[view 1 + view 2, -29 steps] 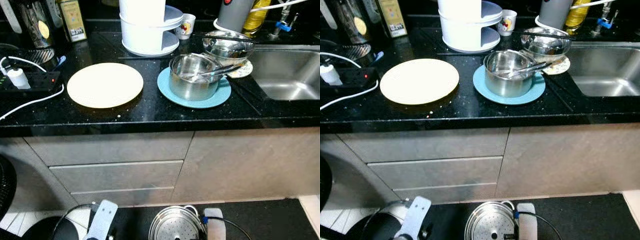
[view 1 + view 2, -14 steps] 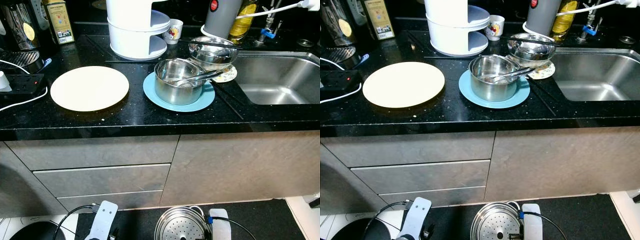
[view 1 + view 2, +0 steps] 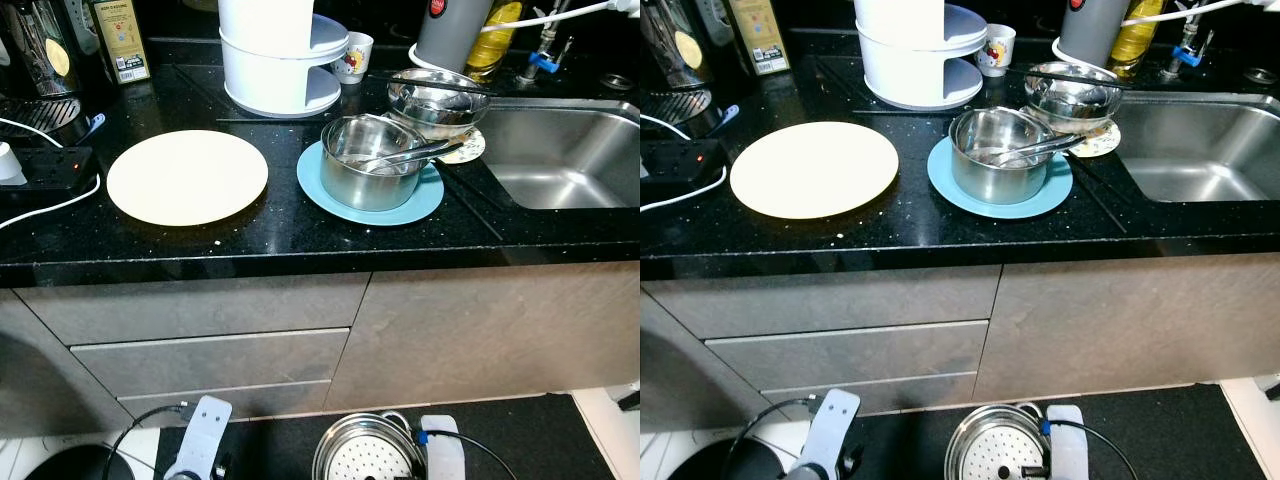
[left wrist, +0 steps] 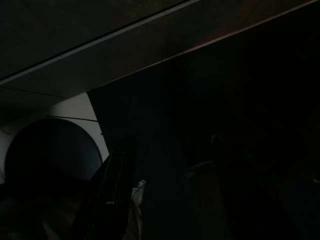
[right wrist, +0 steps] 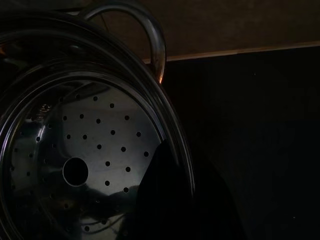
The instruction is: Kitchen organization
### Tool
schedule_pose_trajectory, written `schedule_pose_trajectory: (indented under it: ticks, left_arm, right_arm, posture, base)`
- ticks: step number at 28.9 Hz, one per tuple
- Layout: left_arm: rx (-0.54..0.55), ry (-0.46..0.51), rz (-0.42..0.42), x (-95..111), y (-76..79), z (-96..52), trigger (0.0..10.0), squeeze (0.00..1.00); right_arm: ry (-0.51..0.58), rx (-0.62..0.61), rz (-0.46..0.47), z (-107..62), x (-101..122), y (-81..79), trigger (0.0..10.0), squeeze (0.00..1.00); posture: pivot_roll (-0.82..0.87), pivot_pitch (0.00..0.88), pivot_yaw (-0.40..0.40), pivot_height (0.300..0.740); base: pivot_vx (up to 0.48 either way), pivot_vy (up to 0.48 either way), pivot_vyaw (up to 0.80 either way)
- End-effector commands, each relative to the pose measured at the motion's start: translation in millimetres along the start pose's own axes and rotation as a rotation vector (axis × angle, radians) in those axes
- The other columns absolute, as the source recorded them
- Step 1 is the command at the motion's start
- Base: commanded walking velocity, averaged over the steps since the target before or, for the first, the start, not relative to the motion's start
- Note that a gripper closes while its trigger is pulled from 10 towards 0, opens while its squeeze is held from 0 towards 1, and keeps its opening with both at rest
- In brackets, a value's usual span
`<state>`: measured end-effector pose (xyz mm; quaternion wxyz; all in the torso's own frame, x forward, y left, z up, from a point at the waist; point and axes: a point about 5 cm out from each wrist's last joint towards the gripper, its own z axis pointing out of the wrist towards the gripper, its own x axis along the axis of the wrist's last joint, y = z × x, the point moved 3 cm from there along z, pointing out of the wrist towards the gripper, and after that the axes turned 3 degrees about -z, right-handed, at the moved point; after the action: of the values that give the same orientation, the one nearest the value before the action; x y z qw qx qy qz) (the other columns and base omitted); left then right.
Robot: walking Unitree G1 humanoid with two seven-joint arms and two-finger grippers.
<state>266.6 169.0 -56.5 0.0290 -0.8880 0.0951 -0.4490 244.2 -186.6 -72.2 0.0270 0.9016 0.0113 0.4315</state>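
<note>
Two of my arms hang low in front of the grey cabinet drawers (image 3: 210,355), well below the worktop. My right gripper (image 5: 175,200) holds a round, shiny steel steamer tray (image 3: 365,455), its flat face pierced with small holes and one larger hole in the middle; one dark finger lies across its rim, so I take the fingers as clamped on it. My left gripper (image 4: 160,190) sits in deep shade near the floor, and I cannot tell whether its fingers are apart or together.

Up on the glossy, speckled black worktop (image 3: 280,225) lies a flat, round cream plate (image 3: 187,176) on the left. Just right of it, a polished steel pot (image 3: 370,160) stands on a round light-blue plate (image 3: 420,200), with metal tongs (image 3: 420,154) resting across the pot's rim. Farther back, a steel bowl (image 3: 435,98) sits on a small patterned dish. A white two-tier round stand (image 3: 280,55) stands at the far side, a small printed cup (image 3: 353,55) beside it. On the right is the brushed steel sink (image 3: 565,150).
</note>
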Motion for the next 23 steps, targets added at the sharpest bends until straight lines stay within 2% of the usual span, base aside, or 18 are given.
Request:
schedule_pose_trajectory:
  ticks: [1,12,23]
  left_arm:
    - [-0.005,-0.045,0.008,-15.6,5.2,-3.3,10.0,0.00]
    - [-0.020,-0.043,-0.027,-18.7,14.0,-4.7,10.0,0.00]
    - [-0.034,-0.045,0.035,-15.3,8.5,-2.9,10.0,0.00]
  right_arm:
    - [-0.084,-0.019,0.023,-7.9,-27.2,2.8,10.0,0.00]
    - [-0.061,-0.015,-0.017,-5.0,-18.9,3.9,10.0,0.00]
    - [-0.075,-0.034,0.030,-6.3,-24.9,-0.6,10.0,0.00]
  posture:
    - [-0.07,0.196,-0.026,0.740]
    - [-0.07,0.182,-0.045,0.740]
    - [-0.04,0.186,0.014,0.740]
  base:
    - [0.000,0.000,0.00]
    - [0.000,0.000,0.00]
    - [0.000,0.000,0.00]
